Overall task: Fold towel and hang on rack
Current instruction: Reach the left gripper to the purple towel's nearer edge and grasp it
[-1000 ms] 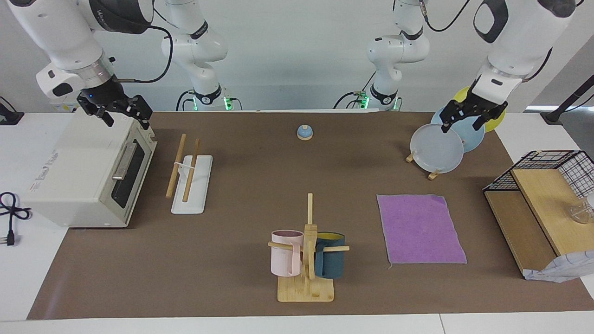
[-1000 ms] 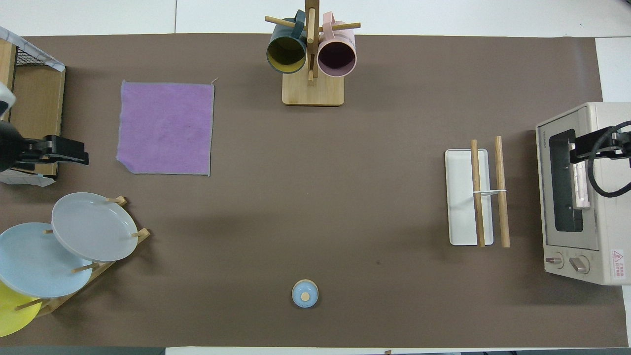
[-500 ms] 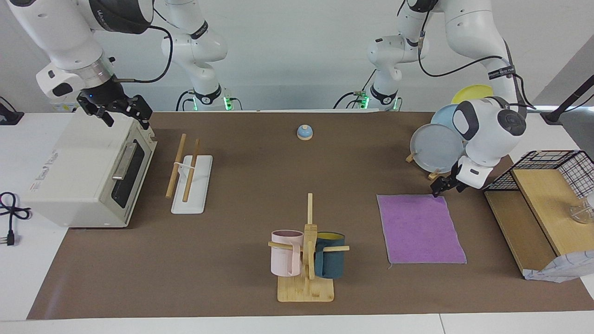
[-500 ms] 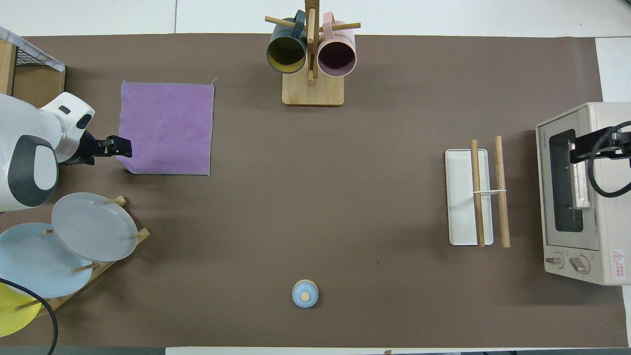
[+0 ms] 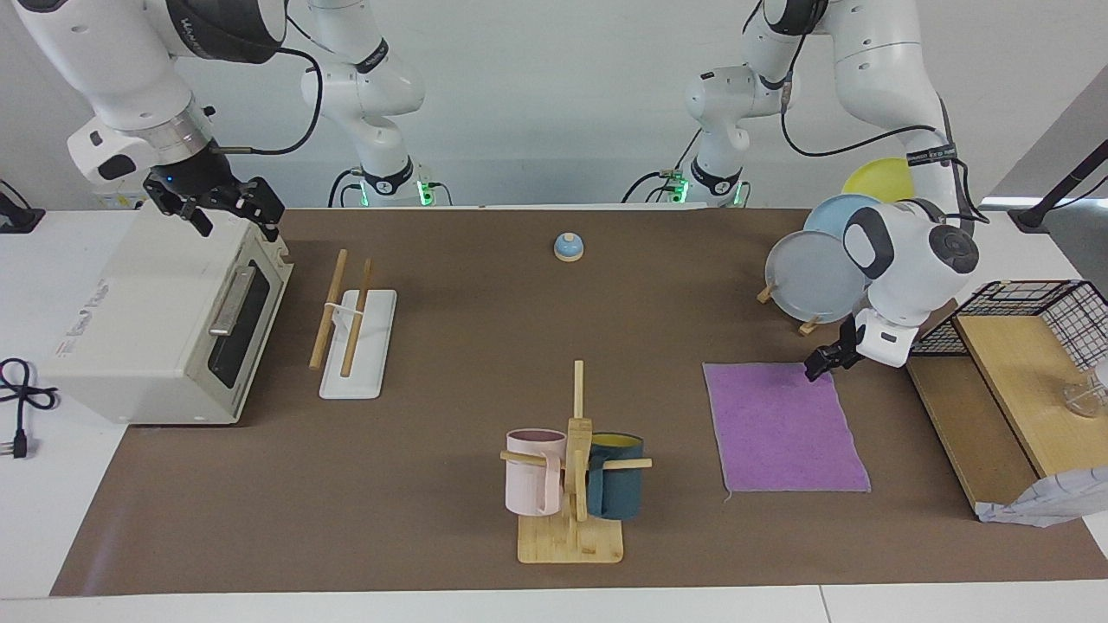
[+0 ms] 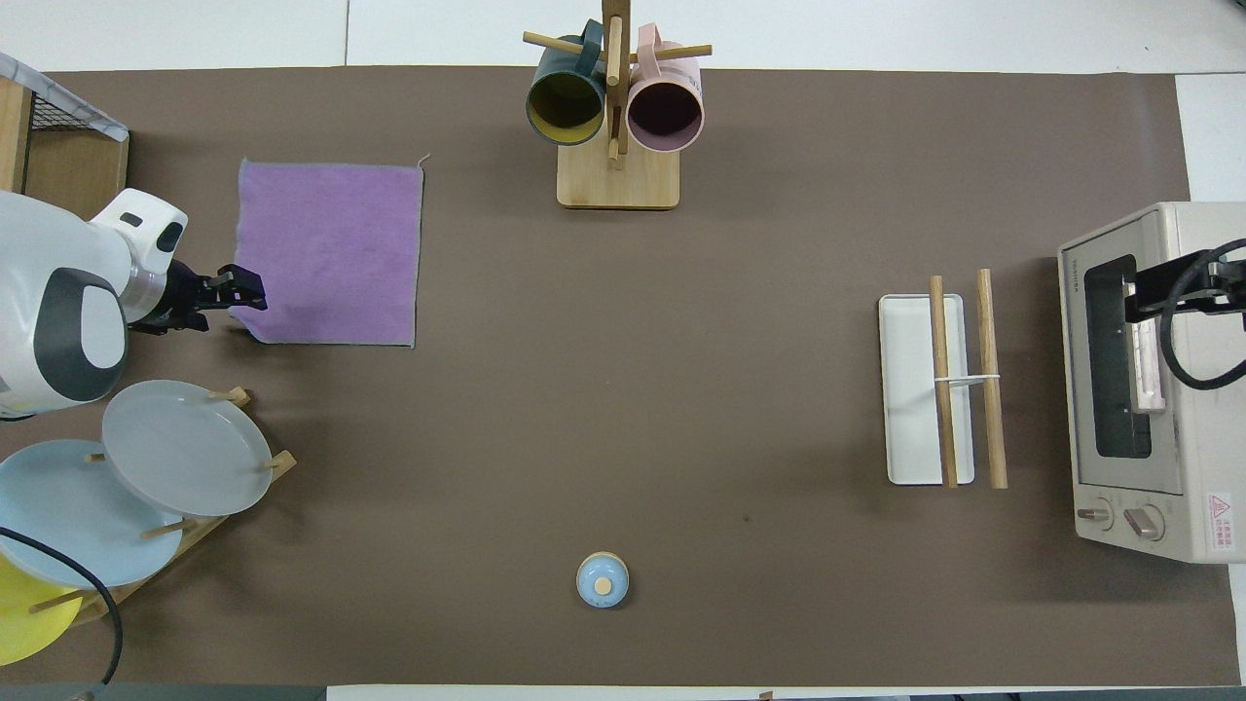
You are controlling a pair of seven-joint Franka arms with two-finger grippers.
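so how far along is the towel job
Nothing is done yet: the towel lies flat and unfolded, purple face up. In hand: the left gripper is low at the towel's corner nearest the plate rack, not visibly gripping it. The right gripper waits over the toaster oven. Folding and hanging on the towel rack are left.

I see even, bright light from above; soft shadows sit under the mug rack (image 5: pixel 571 484) and toaster (image 5: pixel 164 320). Both views are sharp, without glare.
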